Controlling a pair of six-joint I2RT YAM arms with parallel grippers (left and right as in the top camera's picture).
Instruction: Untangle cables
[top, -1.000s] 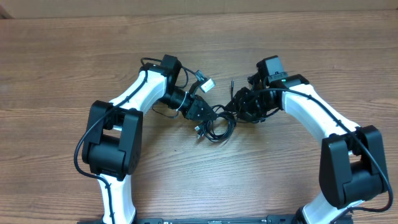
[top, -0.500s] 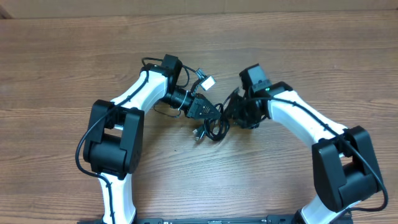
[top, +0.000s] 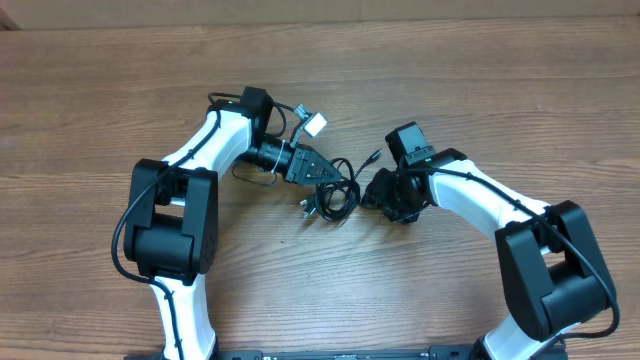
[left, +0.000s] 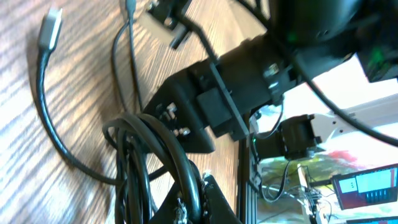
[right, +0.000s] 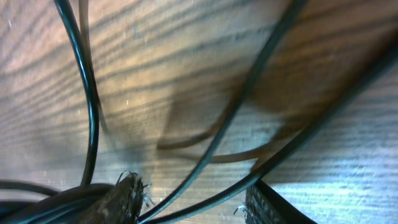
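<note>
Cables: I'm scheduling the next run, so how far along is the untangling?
Done: little; the cables form one tangled coil, with several plug ends lying free. In hand: the left gripper is shut on the coil, the right gripper open around a strand. Left: separating every cord.

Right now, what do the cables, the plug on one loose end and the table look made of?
Cables: black rubber or plastic sheath, slightly glossy; they bend in soft loops and catch the light. Plug: seemingly bare metal, silver-grey with a dull shine. Table: brown wood grain, matte; whether it is real wood or a printed laminate, I cannot tell.
</note>
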